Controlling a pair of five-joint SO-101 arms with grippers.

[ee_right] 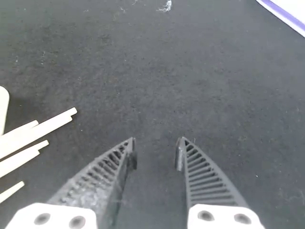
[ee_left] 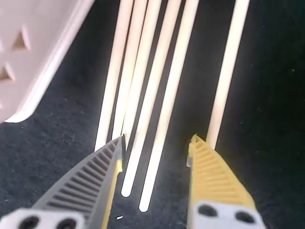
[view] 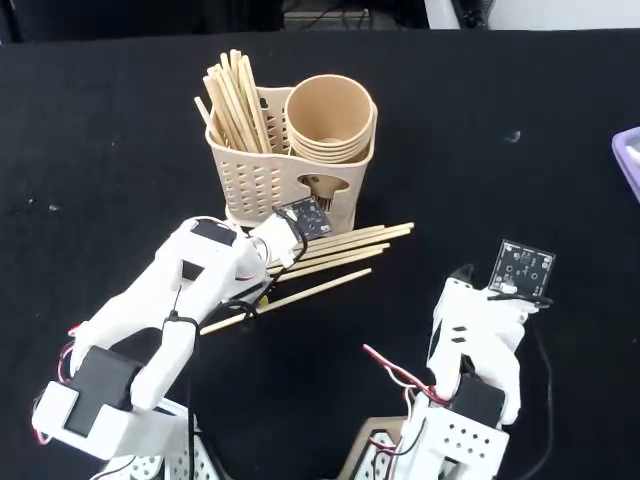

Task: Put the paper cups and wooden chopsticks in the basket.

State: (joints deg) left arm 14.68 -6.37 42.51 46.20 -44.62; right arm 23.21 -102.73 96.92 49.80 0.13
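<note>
Collecting the loose wooden chopsticks (view: pixel 340 250) was the step in hand; they lay on the table (view: pixel 520 90) just beside the near side of the basket (view: pixel 262 185), which held the paper cups (view: pixel 330 115). The left gripper (ee_left: pixel 157 139) stood open astride the middle sticks and needed to close on them. The right gripper (ee_right: pixel 156 143) hung open, farther right.

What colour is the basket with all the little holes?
The basket is pale cream; the high view shows it best.
</note>
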